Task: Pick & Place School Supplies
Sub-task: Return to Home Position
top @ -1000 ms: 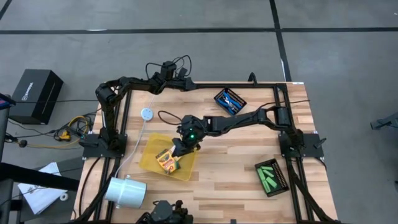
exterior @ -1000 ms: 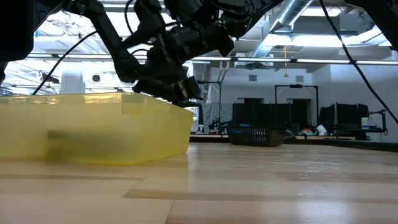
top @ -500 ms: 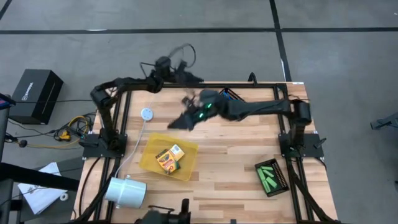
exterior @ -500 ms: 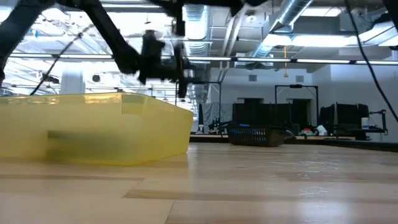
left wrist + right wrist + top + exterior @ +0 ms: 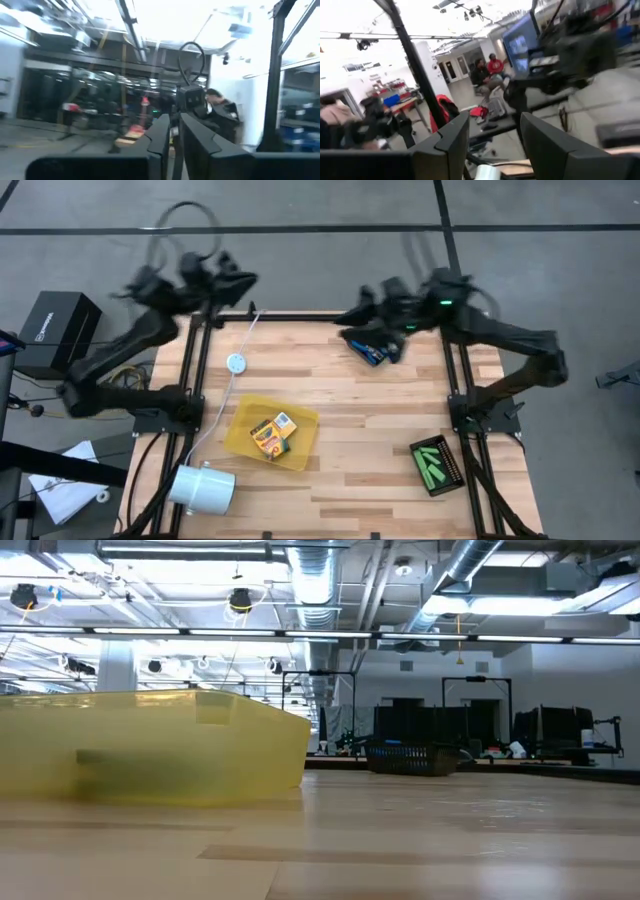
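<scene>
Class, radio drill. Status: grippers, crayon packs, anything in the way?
Left gripper shut, empty, past the far-left corner of the table. Right gripper open, empty, by the scissors tray. Crayon packs in the yellow bin. Nothing in the way.

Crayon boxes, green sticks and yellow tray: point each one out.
Crayon boxes [image 5: 268, 438]: high view, middle of the pile.
Green sticks [image 5: 436, 465]: high view, middle of the row.
Yellow tray [image 5: 304, 446]: high view, bare right edge.

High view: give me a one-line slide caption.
Left arm and right arm at the table's far edge; crayon boxes in the yellow tray, green sticks at right.
</scene>
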